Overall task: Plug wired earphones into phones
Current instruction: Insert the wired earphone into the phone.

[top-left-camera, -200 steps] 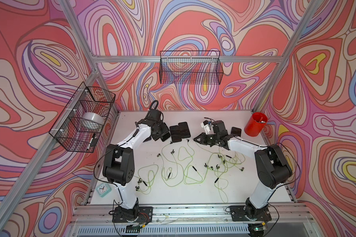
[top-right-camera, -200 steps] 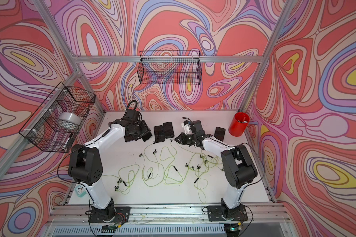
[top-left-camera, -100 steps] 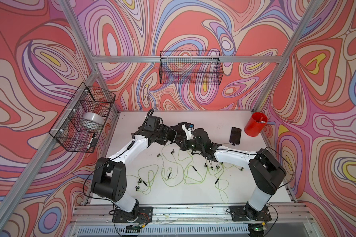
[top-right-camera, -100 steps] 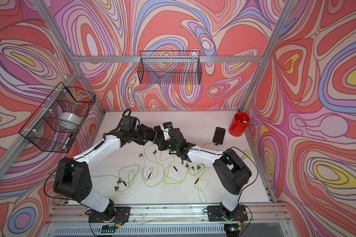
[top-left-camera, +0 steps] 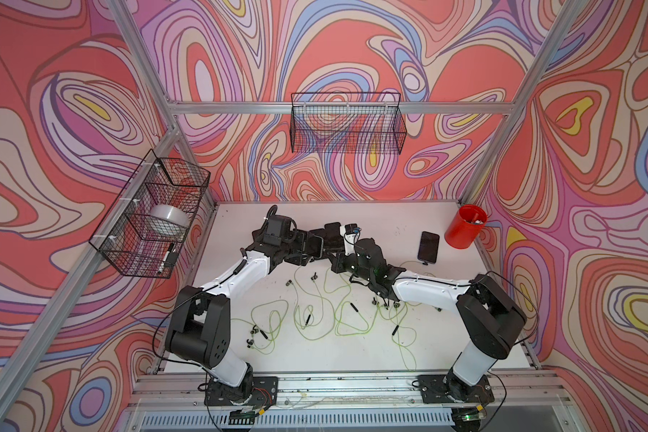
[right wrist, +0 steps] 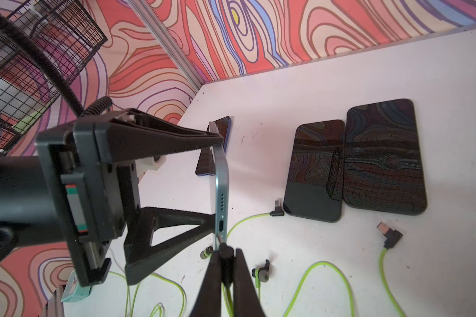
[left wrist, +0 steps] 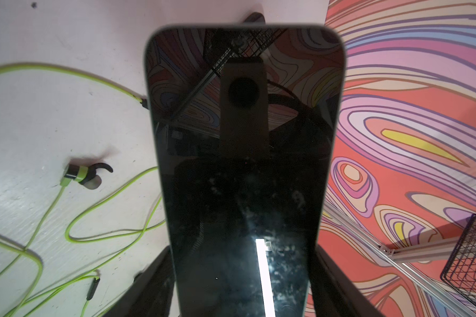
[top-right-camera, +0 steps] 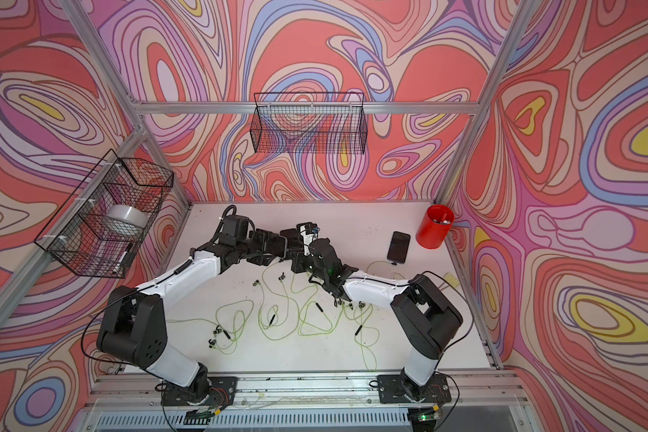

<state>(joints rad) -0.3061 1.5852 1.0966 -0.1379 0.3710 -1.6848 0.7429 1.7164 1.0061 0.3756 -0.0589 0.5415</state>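
My left gripper (left wrist: 242, 288) is shut on a black phone (left wrist: 242, 164), holding it by its long edges above the table (top-left-camera: 352, 359). In the right wrist view this phone (right wrist: 221, 192) stands edge-on, its port facing my right gripper (right wrist: 226, 255). That gripper is shut on a dark earphone plug (right wrist: 226, 251), whose tip touches the phone's end right beside the port. In both top views the grippers (top-left-camera: 313, 248) (top-left-camera: 335, 258) meet at mid-back of the table. Yellow-green earphones (top-left-camera: 315, 318) sprawl across the middle. Another phone (top-left-camera: 428, 247) lies at the right; two (right wrist: 315, 170) (right wrist: 384, 156) lie side by side.
A red cup (top-left-camera: 464, 226) stands at the back right corner. One wire basket (top-left-camera: 154, 213) with a tape roll hangs on the left wall, another (top-left-camera: 347, 127) on the back wall. Loose plugs (right wrist: 277, 208) (right wrist: 390, 236) and an earbud (right wrist: 260, 273) lie near the flat phones.
Both arms swung inward from a second ago and brought phone and plug together at mid-back. The right arm's move uncovered the phone near the red cup. Little has shifted in the last half second.
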